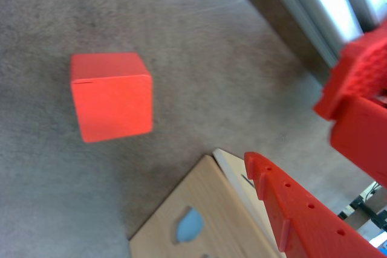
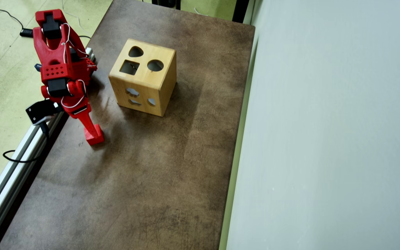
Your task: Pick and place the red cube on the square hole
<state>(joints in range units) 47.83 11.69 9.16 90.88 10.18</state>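
Note:
The red cube [image 1: 112,95] lies free on the brown table in the wrist view, left of and beyond my fingers. In the overhead view the cube [image 2: 95,138] sits near the table's left edge, just past the tip of my red gripper [image 2: 88,126]. My gripper [image 1: 285,134] is open and empty, with one finger at lower right and the other at upper right. The wooden shape-sorter box [image 2: 142,78] stands right of the arm, and its top has the square hole [image 2: 129,67]. A corner of the box [image 1: 205,209] shows under my lower finger.
The box top also has a heart-like hole [image 2: 135,52] and a round hole [image 2: 155,65]. An aluminium rail [image 2: 12,163] runs along the table's left edge. A pale wall [image 2: 325,139] borders the right side. The brown table [image 2: 144,180] stretches toward the front.

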